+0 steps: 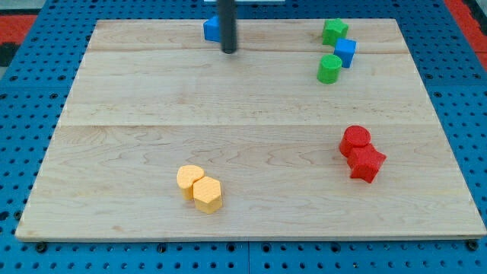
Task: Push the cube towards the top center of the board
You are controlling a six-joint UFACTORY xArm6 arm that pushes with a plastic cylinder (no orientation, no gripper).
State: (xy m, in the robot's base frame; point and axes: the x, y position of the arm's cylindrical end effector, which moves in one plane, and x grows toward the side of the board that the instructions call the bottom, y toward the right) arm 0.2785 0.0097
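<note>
A blue triangular block sits near the view's top edge of the wooden board (pixel 152 114), a little left of centre. The dark rod comes down from the view's top, and my tip (pixel 229 50) is moving just right of and slightly below the triangular block, partly covering its right side. A second blue block (pixel 346 52) lies at the view's upper right between a green star-shaped block (pixel 334 31) and a green cylinder (pixel 329 68).
A red cylinder (pixel 355 140) and a red star-shaped block (pixel 367 162) touch at the view's right. Two yellow blocks, a rounded one (pixel 189 178) and a hexagonal one (pixel 207 195), touch at the view's lower centre-left. Blue pegboard surrounds the board.
</note>
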